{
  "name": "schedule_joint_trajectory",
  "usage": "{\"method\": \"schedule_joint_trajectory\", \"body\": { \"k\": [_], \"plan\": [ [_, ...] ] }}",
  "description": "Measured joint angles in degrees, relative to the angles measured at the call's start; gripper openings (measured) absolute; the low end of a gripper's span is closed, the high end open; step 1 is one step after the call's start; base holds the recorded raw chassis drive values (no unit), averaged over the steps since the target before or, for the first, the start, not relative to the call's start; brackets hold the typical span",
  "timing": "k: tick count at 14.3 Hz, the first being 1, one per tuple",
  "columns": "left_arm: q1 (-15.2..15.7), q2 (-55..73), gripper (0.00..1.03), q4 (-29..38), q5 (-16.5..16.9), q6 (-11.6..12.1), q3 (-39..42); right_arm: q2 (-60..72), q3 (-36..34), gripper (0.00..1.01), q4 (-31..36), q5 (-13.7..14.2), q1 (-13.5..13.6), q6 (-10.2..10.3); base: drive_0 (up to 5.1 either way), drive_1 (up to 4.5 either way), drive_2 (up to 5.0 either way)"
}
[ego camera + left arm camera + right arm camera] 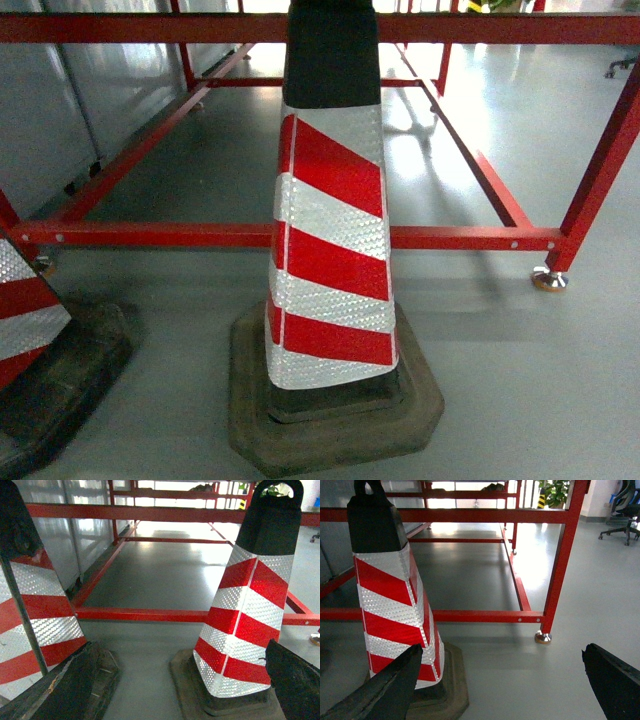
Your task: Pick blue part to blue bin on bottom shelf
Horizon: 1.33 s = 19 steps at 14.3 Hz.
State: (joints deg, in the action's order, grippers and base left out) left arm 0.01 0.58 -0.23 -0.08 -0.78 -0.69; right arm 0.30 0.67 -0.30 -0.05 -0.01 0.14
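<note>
A red-and-white traffic cone (pixel 330 250) fills the head view's centre, red frame (pixel 300 236) behind. Left gripper (pixel 170 690) and right gripper (pixel 502 685) both gape wide at their frames' bottom, holding nothing.

All 3 views face one cone (pixel 330 230) closely.

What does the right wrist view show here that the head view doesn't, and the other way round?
Only the right wrist view shows the right gripper, its two dark fingers wide apart and empty. Of the two, only the head view shows a second red-and-white striped cone at its left edge. Both share the central red-and-white reflective traffic cone on its dark rubber base, the red steel frame and the grey floor. Neither shows a blue part, bin or shelf.
</note>
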Motion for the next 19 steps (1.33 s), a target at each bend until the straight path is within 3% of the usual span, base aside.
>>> {"method": "schedule_joint_trajectory", "body": {
  "k": [19],
  "plan": [
    [0.0,0.0,0.98,-0.24,0.15,0.0,0.0,0.0,0.0,0.98,-0.07,0.02,0.0,0.0,0.0,0.0,0.0]
  ]
}}
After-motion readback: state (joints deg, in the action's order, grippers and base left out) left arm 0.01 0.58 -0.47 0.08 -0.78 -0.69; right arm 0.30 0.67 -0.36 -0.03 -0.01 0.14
